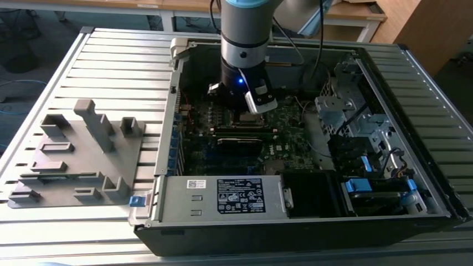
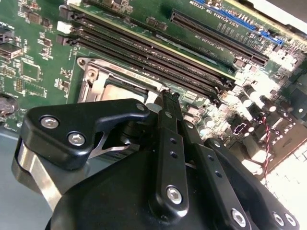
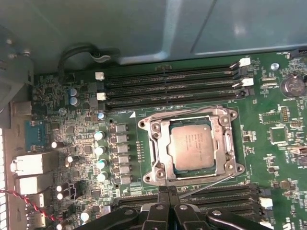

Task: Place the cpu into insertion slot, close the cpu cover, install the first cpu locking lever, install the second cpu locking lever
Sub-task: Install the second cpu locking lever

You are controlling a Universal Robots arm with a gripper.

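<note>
Gripper (image 3: 168,190) fingers pressed together, empty, beside the cpu cover (image 3: 160,152) shut over the cpu (image 3: 193,145). Risk: fingertips sliding off a thin locking lever (image 3: 211,184), scraping the motherboard (image 3: 273,158).

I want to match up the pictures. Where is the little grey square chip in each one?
Exterior view: the small flat grey metal-topped cpu is barely visible, just below the black gripper, inside the open computer case.
First wrist view: the cpu lies in the silver-rimmed square socket.
Second wrist view: the cpu peeks out just beyond the gripper.
Shared landmark: the long black memory slots beside the socket.
</note>
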